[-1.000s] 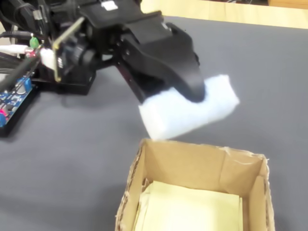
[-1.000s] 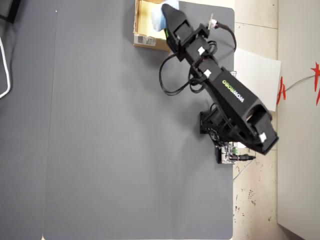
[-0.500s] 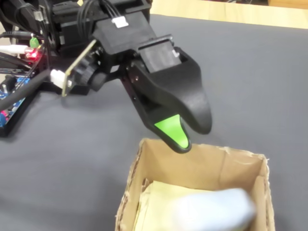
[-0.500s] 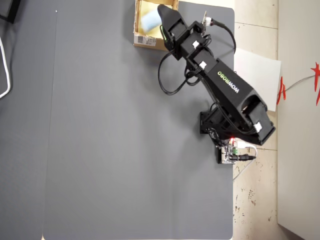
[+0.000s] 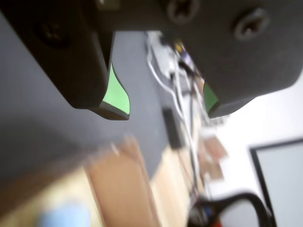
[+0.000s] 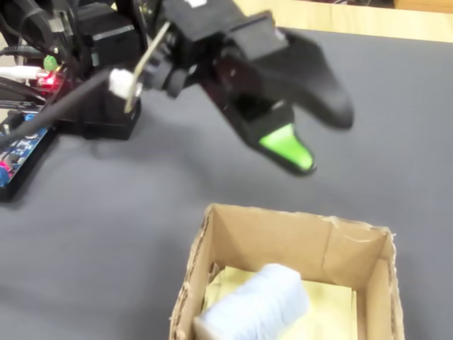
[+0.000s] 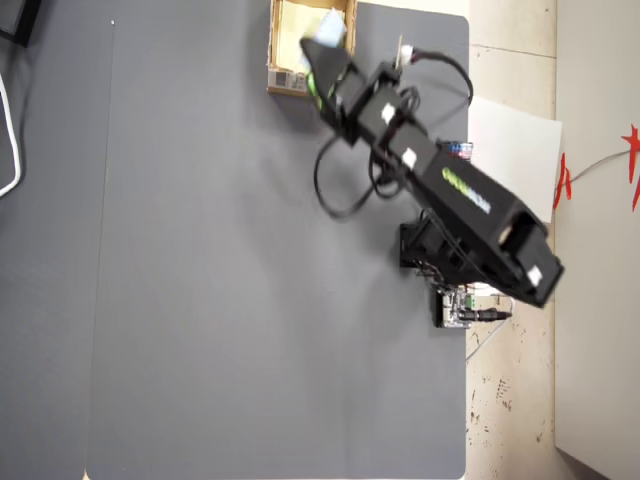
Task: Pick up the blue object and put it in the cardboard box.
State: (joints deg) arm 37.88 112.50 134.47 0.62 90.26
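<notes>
The blue object (image 6: 256,306) lies inside the cardboard box (image 6: 233,244), resting on the pale yellowish floor and leaning toward the near-left wall in the fixed view. In the overhead view the box (image 7: 287,80) sits at the far edge of the dark grey worktop (image 7: 220,280), near its top right corner, with the blue object (image 7: 328,30) showing at the box's right side. The pincer (image 6: 311,145) hangs above the box, clear of it and of the blue lump, holding nothing. Its two jaws stand apart: the wrist view shows green pads (image 5: 116,94) on both tips with a wide gap between them and the worktop visible through it. The arm reaches from its base (image 7: 430,245) near the worktop's right edge.
</notes>
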